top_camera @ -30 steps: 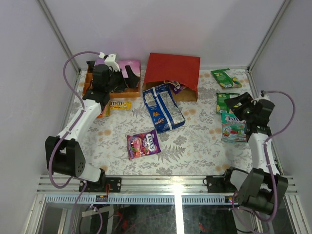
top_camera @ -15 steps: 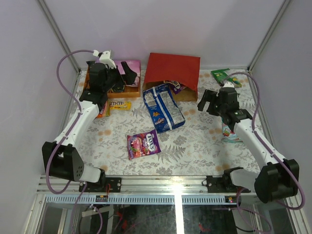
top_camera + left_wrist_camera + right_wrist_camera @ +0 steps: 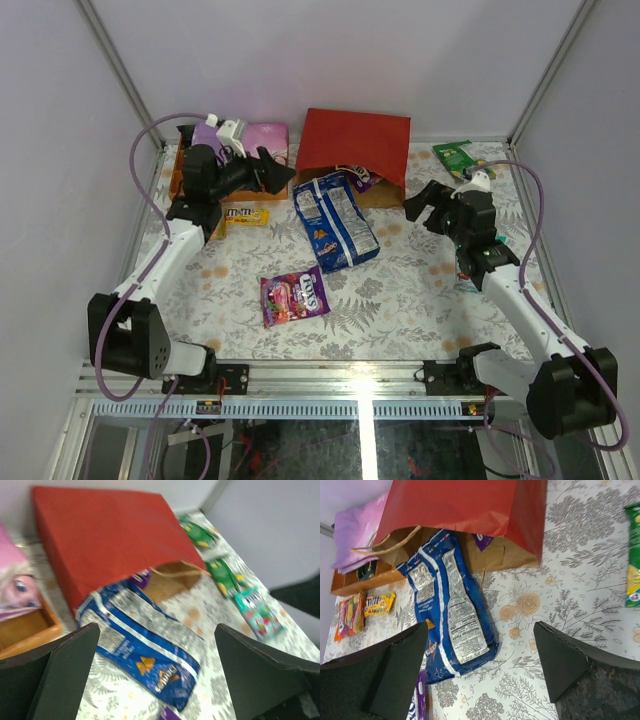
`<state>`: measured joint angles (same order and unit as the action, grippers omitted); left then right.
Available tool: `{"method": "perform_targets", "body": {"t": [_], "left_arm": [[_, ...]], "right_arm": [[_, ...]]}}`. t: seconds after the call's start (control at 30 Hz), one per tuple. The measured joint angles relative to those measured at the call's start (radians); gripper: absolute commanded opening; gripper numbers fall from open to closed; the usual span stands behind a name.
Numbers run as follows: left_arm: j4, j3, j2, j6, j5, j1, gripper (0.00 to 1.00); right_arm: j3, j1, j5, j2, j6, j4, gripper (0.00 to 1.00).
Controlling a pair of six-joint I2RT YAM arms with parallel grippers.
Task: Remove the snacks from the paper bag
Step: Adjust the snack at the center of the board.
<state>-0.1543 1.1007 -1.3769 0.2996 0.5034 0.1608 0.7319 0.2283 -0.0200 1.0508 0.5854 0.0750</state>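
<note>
You have the paper bag (image 3: 355, 145) lying flat at the far middle of the table (image 3: 400, 300), a smooth matte red rectangle with its open end facing near. Your left gripper (image 3: 272, 168) and right gripper (image 3: 425, 200) both stand spread wide with nothing between the fingers, one off each side of that mouth and clear of it. The blue chip bag (image 3: 335, 220) is long, crinkled and glossy. Its far end sits at the mouth and the rest slants out over the table's fern-and-rose print. The purple candy packet (image 3: 294, 296), flat and shiny, lies alone nearer you.

Your right wrist camera gives what the top view barely shows: the brown kraft lining, a thin loop handle (image 3: 385, 545) curling from the left corner, and a small purple packet (image 3: 482, 541) tucked inside the opening. It also catches the yellow pack (image 3: 380, 603) and orange pack (image 3: 349, 614) side by side on the left, near the wooden box (image 3: 365, 577) with its pink-purple cloth (image 3: 357, 532). Your left wrist camera, blurred, looks the other way. It shows the far green packet (image 3: 199, 532), the nearer green packet (image 3: 222, 575) and the teal packet (image 3: 257, 612) lined up along the right side, all flat.
</note>
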Motion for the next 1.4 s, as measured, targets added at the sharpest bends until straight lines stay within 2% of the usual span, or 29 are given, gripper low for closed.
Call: {"method": "perform_targets", "body": {"t": [0.2,0.37,0.47,0.57,0.67,0.83,0.93,1.1,1.23,1.4], "left_arm": [[0.008,-0.050,0.066,-0.127,0.260,0.008,1.00],[0.057,-0.054,0.184,-0.291,0.394,0.063,1.00],[0.049,-0.054,0.187,-0.300,0.421,0.087,1.00],[0.042,-0.051,0.138,-0.267,0.363,0.085,1.00],[0.060,0.000,0.048,-0.217,0.243,0.085,1.00],[0.133,0.152,-0.091,-0.138,-0.019,0.079,1.00],[0.161,0.178,-0.118,-0.098,-0.139,0.065,1.00],[0.202,0.178,-0.131,-0.059,-0.243,0.033,1.00],[0.223,0.178,-0.132,-0.048,-0.273,0.016,1.00],[0.224,0.178,-0.132,-0.047,-0.284,0.005,1.00]], "right_arm": [[0.007,0.004,-0.053,0.032,-0.002,0.016,0.99],[0.001,0.037,-0.055,0.039,-0.006,0.042,1.00],[-0.040,0.101,-0.013,0.027,-0.004,0.082,1.00],[-0.116,0.181,0.033,-0.007,0.016,0.138,1.00],[-0.143,0.254,0.073,0.012,0.032,0.195,0.97],[-0.093,0.443,0.175,0.161,-0.002,0.257,0.96],[-0.028,0.527,0.221,0.271,-0.037,0.254,0.96],[0.174,0.546,0.269,0.467,-0.089,0.175,0.94],[0.310,0.546,0.301,0.604,-0.147,0.098,0.87],[0.391,0.546,0.319,0.762,-0.206,-0.029,0.69]]}}
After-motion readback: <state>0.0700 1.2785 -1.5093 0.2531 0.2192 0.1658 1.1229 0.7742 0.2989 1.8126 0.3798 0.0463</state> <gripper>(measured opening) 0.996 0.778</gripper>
